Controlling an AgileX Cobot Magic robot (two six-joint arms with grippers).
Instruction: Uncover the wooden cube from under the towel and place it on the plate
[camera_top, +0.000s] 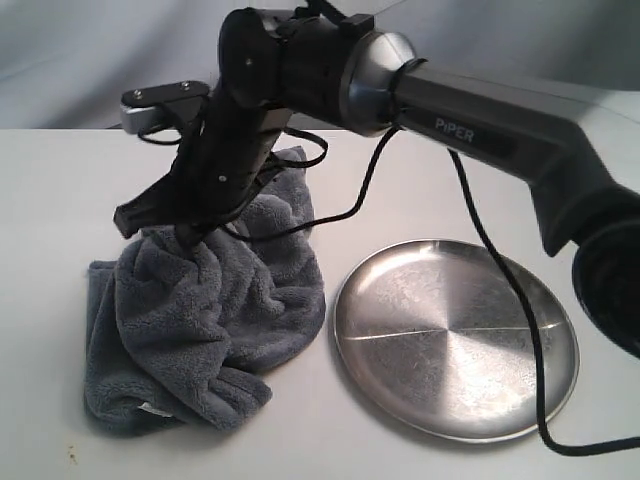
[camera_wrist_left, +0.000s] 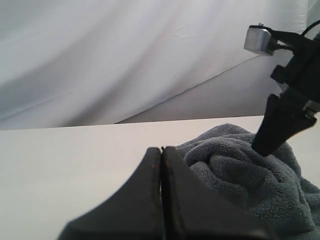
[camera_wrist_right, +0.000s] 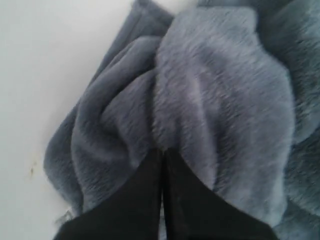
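The dark grey towel (camera_top: 210, 320) lies bunched on the white table, drawn up into a peak. My right gripper (camera_top: 185, 238) has reached across the table and is shut on nothing at that peak; the right wrist view shows its closed tips (camera_wrist_right: 162, 150) over the plush towel (camera_wrist_right: 220, 100). The wooden cube is hidden in every view. Right of the towel sits the shiny silver plate (camera_top: 400, 415), with nothing on it. My left gripper (camera_wrist_left: 161, 149) is shut on nothing, high over the table beside the towel (camera_wrist_left: 250, 175), and is out of the exterior view.
The right arm (camera_top: 500, 130) spans the scene above the plate, and its black cable (camera_top: 500, 280) hangs across the plate. The towel's small white tag (camera_top: 150, 407) shows at its front edge. A grey backdrop hangs behind the table.
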